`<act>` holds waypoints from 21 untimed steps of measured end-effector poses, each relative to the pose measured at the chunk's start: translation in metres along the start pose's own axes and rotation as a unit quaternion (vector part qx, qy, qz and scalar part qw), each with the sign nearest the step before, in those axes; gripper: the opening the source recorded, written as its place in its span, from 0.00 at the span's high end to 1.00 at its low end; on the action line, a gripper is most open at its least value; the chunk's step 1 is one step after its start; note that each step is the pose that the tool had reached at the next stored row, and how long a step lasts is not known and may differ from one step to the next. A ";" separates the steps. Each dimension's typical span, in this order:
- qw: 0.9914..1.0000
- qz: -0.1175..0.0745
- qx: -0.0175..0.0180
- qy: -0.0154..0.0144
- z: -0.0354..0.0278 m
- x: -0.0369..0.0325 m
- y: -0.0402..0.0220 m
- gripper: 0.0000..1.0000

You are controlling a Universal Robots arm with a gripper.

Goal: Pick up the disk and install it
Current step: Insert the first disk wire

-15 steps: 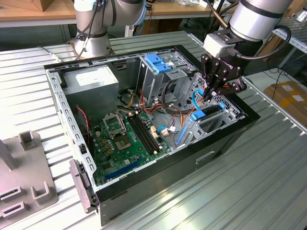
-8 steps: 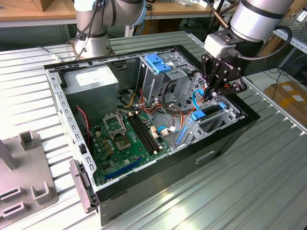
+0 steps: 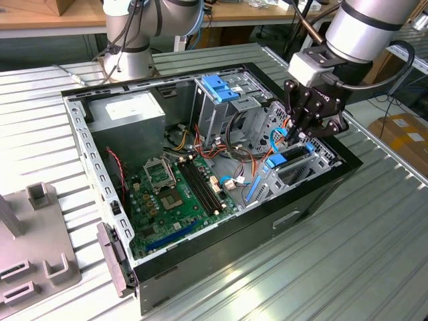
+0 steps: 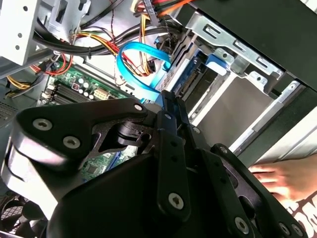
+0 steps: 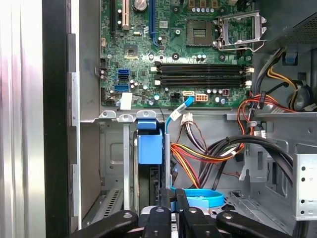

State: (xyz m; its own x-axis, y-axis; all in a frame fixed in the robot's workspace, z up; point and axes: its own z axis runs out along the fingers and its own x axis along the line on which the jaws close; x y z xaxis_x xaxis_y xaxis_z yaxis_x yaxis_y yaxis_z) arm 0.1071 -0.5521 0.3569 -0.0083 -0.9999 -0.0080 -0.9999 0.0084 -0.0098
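Note:
The disk sits edge-up in the drive bay at the front of the open computer case, its blue carrier frame showing. In the first wrist view the blue carrier tab of the disk stands in the bay slot; in the second wrist view the disk lies between metal rails. My gripper hangs just above the bay, holding a blue data cable. Its black fingers are pressed together with the cable between them. The gripper is close over the disk's rear end.
Inside the case are a green motherboard, a grey power-supply box, a metal drive cage with a blue latch and cable bundles. A person's hand rests outside the case. A grey fixture stands at the exterior view's left.

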 end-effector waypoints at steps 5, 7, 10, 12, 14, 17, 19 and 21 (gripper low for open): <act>1.000 0.000 0.003 0.000 -0.0001 0.0040 0.0001 0.84; 1.000 -0.001 0.004 0.000 -0.0001 0.0060 0.0001 0.84; 1.000 -0.001 0.004 0.000 -0.0001 0.0060 0.0004 0.84; 1.000 -0.001 0.004 0.000 -0.0002 0.0062 0.0005 0.84; 1.000 -0.001 0.004 0.000 -0.0001 0.0070 0.0005 0.84; 1.000 -0.001 0.004 -0.002 0.0000 0.0080 0.0005 0.84; 1.000 -0.002 0.004 -0.004 0.0000 0.0102 0.0005 0.84; 1.000 -0.004 0.005 -0.007 0.0000 0.0126 0.0018 0.84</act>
State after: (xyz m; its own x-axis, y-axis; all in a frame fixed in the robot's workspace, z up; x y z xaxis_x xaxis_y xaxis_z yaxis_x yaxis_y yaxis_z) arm 0.1051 -0.5647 0.3567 -0.0006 -0.9998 -0.0211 -0.9998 0.0010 -0.0197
